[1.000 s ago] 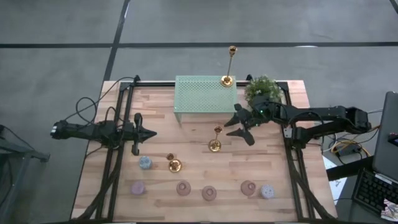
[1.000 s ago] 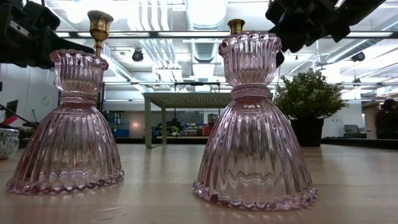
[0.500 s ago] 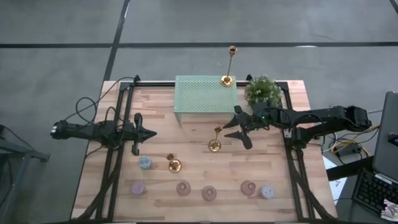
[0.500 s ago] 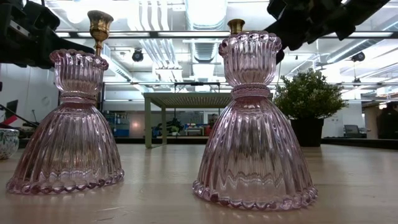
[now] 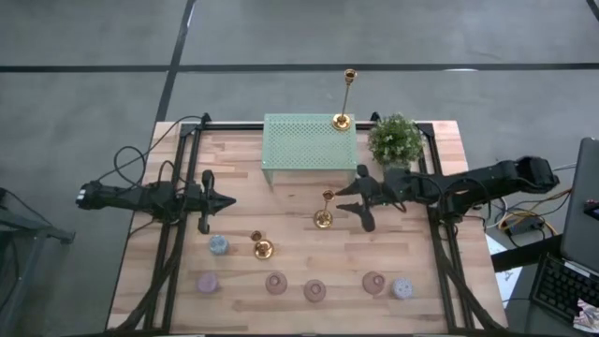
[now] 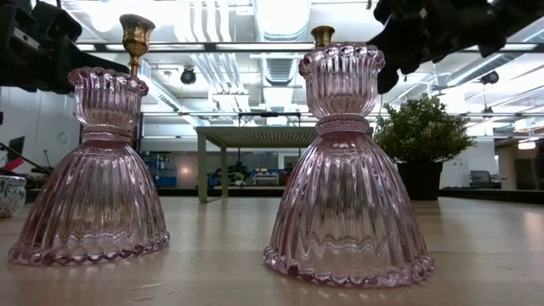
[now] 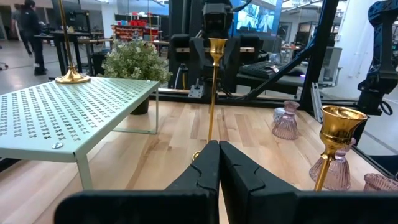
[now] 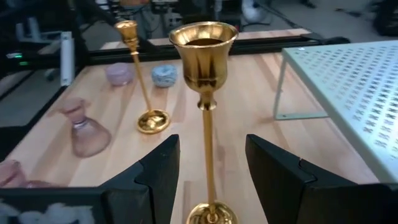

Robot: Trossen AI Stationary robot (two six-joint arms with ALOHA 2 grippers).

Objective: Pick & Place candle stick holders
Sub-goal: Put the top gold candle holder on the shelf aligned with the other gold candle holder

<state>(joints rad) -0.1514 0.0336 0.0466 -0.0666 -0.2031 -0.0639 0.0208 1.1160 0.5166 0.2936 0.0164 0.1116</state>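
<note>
Three gold candlesticks show. The tallest [image 5: 344, 98] stands by its base on the green shelf [image 5: 299, 140]. The middle one [image 5: 324, 211] stands on the table in front of the shelf. The shortest [image 5: 262, 247] stands nearer the front. My right gripper [image 5: 356, 204] is open, just right of the middle candlestick. In the right wrist view the stem [image 8: 208, 118] stands between the two fingers [image 8: 158, 171], with a gap on each side. My left gripper [image 5: 225, 200] is shut and empty at the table's left, and also shows in its wrist view [image 7: 218, 163].
A potted plant [image 5: 394, 139] stands right of the shelf, close behind my right arm. Several small pink and bluish glass holders [image 5: 314, 290] line the near edge; two pink ones [image 6: 344, 161] fill the low view. A laptop [image 5: 582, 215] sits off the table's right.
My right gripper has moved toward the table's near edge and a little left, closing in on the middle candlestick, and has stayed open. The candlesticks have not moved.
</note>
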